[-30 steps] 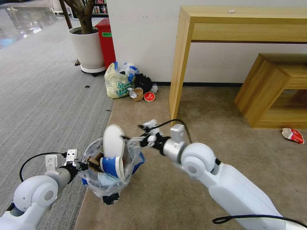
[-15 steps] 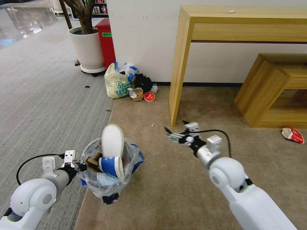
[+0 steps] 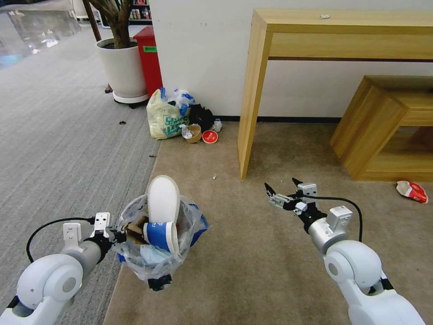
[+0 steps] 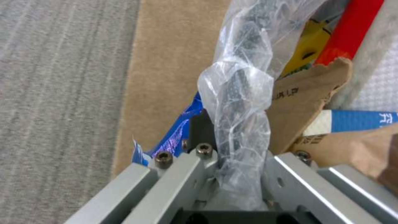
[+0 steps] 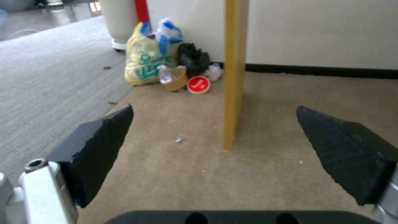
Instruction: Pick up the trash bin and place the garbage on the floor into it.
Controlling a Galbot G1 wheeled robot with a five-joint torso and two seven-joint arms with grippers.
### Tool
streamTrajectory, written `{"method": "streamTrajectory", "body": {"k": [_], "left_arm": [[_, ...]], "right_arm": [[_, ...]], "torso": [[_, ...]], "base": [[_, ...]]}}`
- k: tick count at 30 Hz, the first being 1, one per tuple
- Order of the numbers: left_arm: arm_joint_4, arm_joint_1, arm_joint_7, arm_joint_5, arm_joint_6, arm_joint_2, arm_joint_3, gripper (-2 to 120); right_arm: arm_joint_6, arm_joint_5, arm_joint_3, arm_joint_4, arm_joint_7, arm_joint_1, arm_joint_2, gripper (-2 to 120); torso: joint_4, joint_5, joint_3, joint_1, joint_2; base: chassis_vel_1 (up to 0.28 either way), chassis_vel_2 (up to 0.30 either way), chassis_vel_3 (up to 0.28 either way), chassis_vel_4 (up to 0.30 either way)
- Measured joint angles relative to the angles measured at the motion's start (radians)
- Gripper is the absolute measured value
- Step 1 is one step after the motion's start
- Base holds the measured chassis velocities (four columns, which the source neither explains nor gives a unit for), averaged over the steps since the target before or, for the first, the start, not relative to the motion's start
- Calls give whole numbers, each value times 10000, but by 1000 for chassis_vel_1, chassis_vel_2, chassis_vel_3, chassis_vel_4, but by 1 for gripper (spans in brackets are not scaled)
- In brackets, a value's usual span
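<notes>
Where the beige carpet floor (image 3: 252,271) meets the grey striped carpet (image 3: 58,135) on your left, you have a white wall ahead with a tall wooden table (image 3: 343,27) against it and a lower wooden shelf unit (image 3: 383,126) to its right. A white planter (image 3: 122,67) and a red box (image 3: 149,56) stand further back on the left. A yellowish-green tied bag (image 3: 164,115) sits at the wall with a brown paper cup (image 3: 195,133) and a red lid (image 3: 210,136) just beside it.

Your trash bin (image 3: 155,253) hangs off the floor over the carpet seam, upright, mouth up. The left gripper (image 3: 112,235) is clamped on its rim and crinkly liner; in the left wrist view the fingers (image 4: 286,174) pinch the bunched plastic. Inside, a white foam insole (image 3: 163,198) stands on end, long axis near vertical, toe up. A blue-white cup (image 3: 161,235) lies on its side against it, with brown cardboard (image 3: 135,228) beside it.

Your right gripper (image 3: 283,188) hovers above the beige carpet near the table leg, jaws spread wide and holding nothing. A red-and-white wrapper (image 3: 412,190) lies on the floor at the far right, and a small scrap (image 3: 214,177) lies near the table leg.
</notes>
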Motion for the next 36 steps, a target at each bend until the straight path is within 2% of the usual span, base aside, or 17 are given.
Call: {"method": "streamTrajectory", "body": {"k": [5,9,14,20,22,23,25,27,28,30,32,35,36], "left_arm": [[-130,77,12,-19,0,-75,0,0],[-304,89,2,-35,0,-94,19,0],[-502,198,-66,4,0,-134,90,0],[-736,283,-143,48,0,-221,161,0],[-824,341,-153,78,0,-256,170,0],[-867,374,-153,100,0,-282,169,0],[-895,402,-153,116,0,-301,169,0],[-939,453,-152,158,0,-344,166,0],[-966,476,-151,173,0,-364,164,0],[-992,500,-148,201,0,-392,164,0],[-1022,530,-143,227,0,-427,163,0],[-1045,545,-136,242,0,-434,160,0],[-1047,547,-132,253,0,-443,162,0]], "right_arm": [[5,32,232,-39,48,-92,22,100],[5,59,550,-41,-6,-238,-55,100],[24,67,823,173,-66,-546,16,100],[117,23,1000,314,-181,-852,93,100],[152,1,1042,372,-196,-923,140,100],[176,-14,1047,372,-201,-949,161,100],[196,-25,1059,372,-204,-965,170,100],[225,-44,1073,377,-218,-998,180,100],[233,-53,1074,380,-224,-1006,188,100],[237,-63,1073,380,-227,-1022,202,100],[264,-81,1062,385,-229,-1027,219,100],[275,-89,1039,386,-230,-1028,232,100],[295,-94,1033,385,-231,-1027,239,100]], "torso": [[2,0,1,0,0],[-6,5,1,0,0],[0,0,1,0,0],[-3,10,2,0,1],[-4,-5,0,-1,1],[0,8,1,-1,0],[-2,8,1,0,0],[-3,-10,0,0,0],[1,6,1,0,1],[-1,10,1,0,0],[-3,-8,0,0,0],[2,10,0,-1,1],[-2,2,1,0,1]], "base": [[-174,-173,169,173],[-239,-229,225,222],[-268,-260,286,285],[-316,-338,322,326],[-360,-340,362,327],[-369,-348,358,360],[-320,-348,358,330],[-340,-341,339,326],[-332,-323,328,322],[-332,-327,332,333],[-323,-340,338,346],[-316,-338,322,334],[-326,-331,326,323]]}}
